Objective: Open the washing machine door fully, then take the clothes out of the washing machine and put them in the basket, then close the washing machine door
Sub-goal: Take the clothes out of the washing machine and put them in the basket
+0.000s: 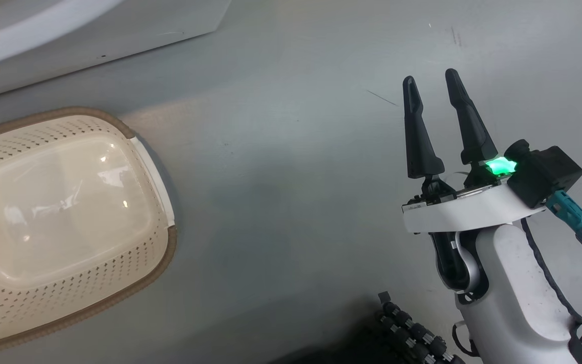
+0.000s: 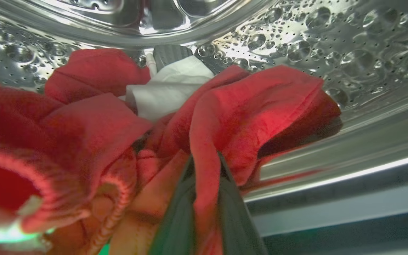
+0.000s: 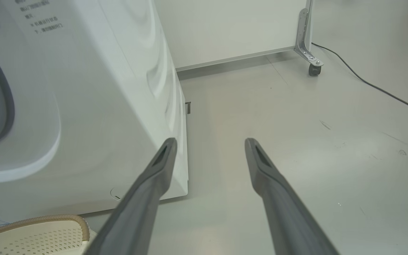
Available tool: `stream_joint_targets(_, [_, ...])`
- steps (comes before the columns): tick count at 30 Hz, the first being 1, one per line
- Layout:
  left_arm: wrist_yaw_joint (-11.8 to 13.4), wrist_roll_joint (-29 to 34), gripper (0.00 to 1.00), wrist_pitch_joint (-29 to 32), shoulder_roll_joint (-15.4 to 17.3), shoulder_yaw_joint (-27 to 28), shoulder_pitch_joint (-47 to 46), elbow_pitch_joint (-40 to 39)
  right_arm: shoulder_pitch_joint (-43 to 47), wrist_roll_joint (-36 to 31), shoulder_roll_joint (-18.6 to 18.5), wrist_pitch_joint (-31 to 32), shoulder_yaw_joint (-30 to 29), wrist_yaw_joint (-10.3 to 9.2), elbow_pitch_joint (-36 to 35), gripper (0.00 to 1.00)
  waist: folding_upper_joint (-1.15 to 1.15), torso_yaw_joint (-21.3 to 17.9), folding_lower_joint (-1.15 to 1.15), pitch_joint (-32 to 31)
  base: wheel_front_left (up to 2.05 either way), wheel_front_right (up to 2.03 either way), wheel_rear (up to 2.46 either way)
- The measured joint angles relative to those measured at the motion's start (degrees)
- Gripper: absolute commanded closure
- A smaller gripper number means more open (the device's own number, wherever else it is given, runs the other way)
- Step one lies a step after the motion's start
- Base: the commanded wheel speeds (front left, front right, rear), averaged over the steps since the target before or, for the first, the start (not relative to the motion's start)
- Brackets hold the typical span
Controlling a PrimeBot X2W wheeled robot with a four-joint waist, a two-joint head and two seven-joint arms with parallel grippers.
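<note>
My left gripper [image 2: 205,157] is inside the perforated steel drum [image 2: 331,39] of the washing machine [image 3: 101,106], shut on a fold of the red clothes [image 2: 246,117]. More red fabric and a white piece [image 2: 168,88] lie heaped behind and to the left of it. The cream basket [image 1: 167,253] with its brown rim stands empty on the floor at the left of the head view. My right gripper [image 1: 431,78] hovers open over bare floor to the basket's right, holding nothing. The washing machine door is out of view.
The machine's white lower front [image 1: 94,30] crosses the top left of the head view, just beyond the basket [image 3: 48,221]. A white panel on a caster [image 3: 313,69] and a black cable [image 3: 377,88] lie to the right of the machine.
</note>
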Motion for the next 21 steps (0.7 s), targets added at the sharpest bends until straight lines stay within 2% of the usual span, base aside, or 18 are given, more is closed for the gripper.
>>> stream_joint_targets(21, [-1.45, 0.47, 1.0, -22.14, -5.82, -0.9, 13.15, -5.81, 0.0, -3.86, -0.03, 0.0, -2.25, 0.12, 1.9, 0.0, 0.0, 4.45, 0.0, -4.12, 0.0, 0.0, 0.0])
